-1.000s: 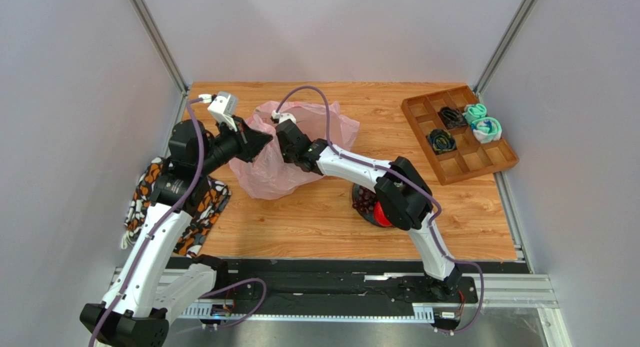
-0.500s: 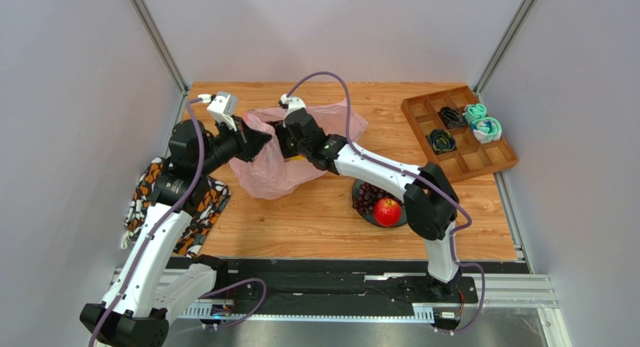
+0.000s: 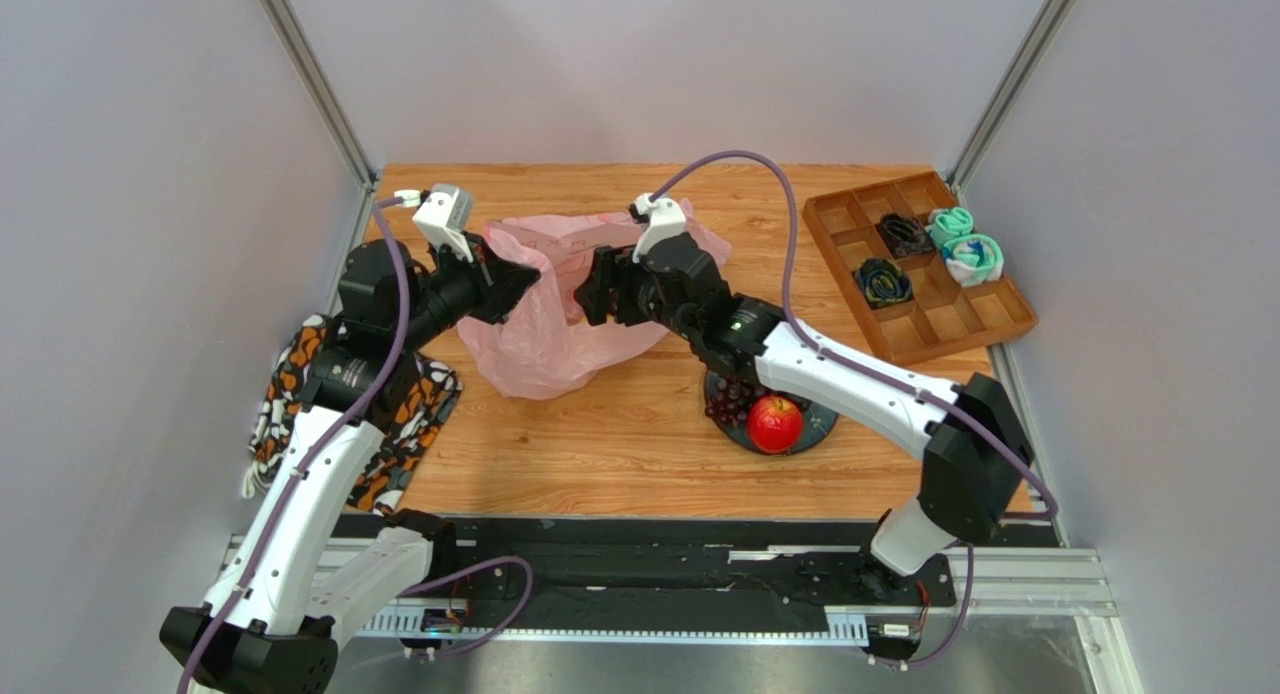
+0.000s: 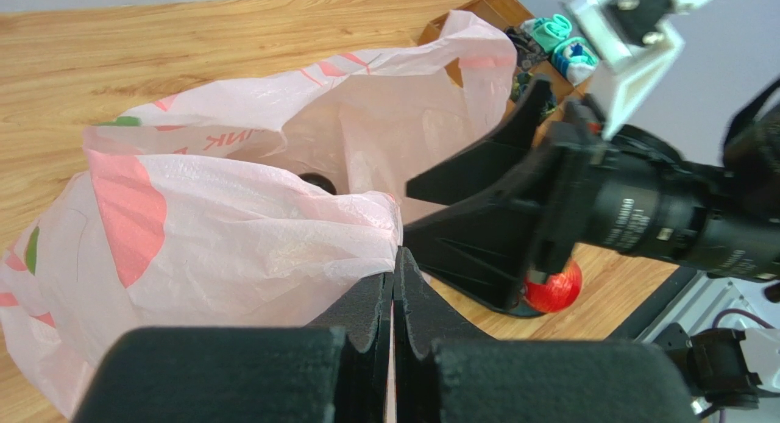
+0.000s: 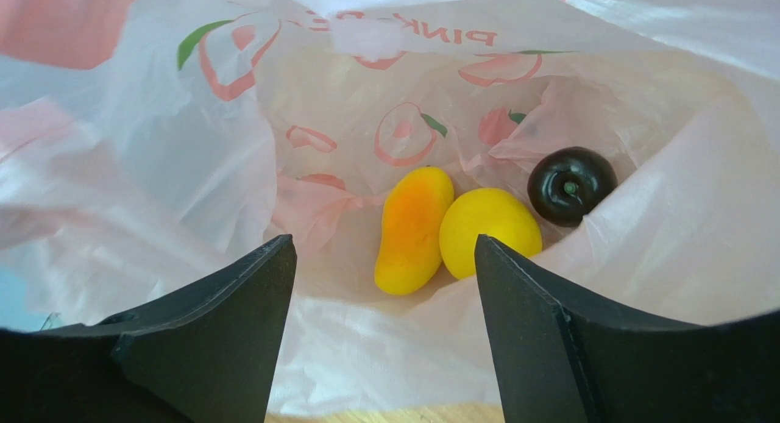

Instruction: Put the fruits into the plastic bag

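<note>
The plastic bag (image 3: 549, 327) lies on the worktop holding a long yellow fruit (image 5: 414, 229), a yellow citrus (image 5: 490, 231) and a dark plum (image 5: 571, 185). The red apple (image 3: 775, 421) and grapes (image 3: 732, 394) sit on a dark plate (image 3: 812, 432) near the bag's right side. The left hand (image 4: 394, 295) pinches the bag's rim. The right hand (image 5: 384, 249) gapes empty at the bag's mouth. It should probably clear the film without snagging, then take the apple from above.

The pink bag (image 3: 534, 342) holds mango (image 5: 414, 229), citrus (image 5: 489, 231), plum (image 5: 571, 184); apple (image 3: 775, 421), grapes (image 3: 727, 400) lie outside.

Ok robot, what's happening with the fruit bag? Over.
Left end effector shut on plastic bag rim. Right end effector open, empty, at bag mouth. Plum, two yellow fruits inside; apple, grapes outside. Nothing blocking.
</note>
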Motion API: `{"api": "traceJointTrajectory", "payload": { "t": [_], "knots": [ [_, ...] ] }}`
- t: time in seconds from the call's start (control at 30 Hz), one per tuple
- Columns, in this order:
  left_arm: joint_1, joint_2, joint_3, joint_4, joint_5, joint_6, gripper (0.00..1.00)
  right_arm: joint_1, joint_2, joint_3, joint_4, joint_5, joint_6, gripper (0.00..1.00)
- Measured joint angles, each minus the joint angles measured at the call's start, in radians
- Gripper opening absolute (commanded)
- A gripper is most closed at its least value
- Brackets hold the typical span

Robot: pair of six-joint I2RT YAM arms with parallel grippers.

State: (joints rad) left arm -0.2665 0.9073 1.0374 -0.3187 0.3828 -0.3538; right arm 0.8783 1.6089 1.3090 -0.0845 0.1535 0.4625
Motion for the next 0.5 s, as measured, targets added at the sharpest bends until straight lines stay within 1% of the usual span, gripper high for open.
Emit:
{"api": "traceJointTrajectory", "payload": {
  "t": [0.17, 0.27, 0.37, 0.5],
  "knots": [
    [0.0, 0.0, 0.0, -0.002, -0.001, 0.0, 0.0, 0.0, -0.129, -0.09, 0.003, -0.009, -0.002, 0.75],
    [0.0, 0.0, 0.0, -0.004, -0.001, 0.0, 0.0, 0.0, -0.202, -0.125, -0.024, -0.005, -0.008, 0.72],
    [0.0, 0.0, 0.0, -0.006, -0.001, 0.0, 0.0, 0.0, -0.259, -0.128, -0.084, 0.045, -0.011, 0.7],
    [0.0, 0.0, 0.0, -0.007, -0.002, 0.0, 0.0, -0.002, -0.322, -0.141, -0.214, 0.158, -0.006, 0.67]
  ]
}}
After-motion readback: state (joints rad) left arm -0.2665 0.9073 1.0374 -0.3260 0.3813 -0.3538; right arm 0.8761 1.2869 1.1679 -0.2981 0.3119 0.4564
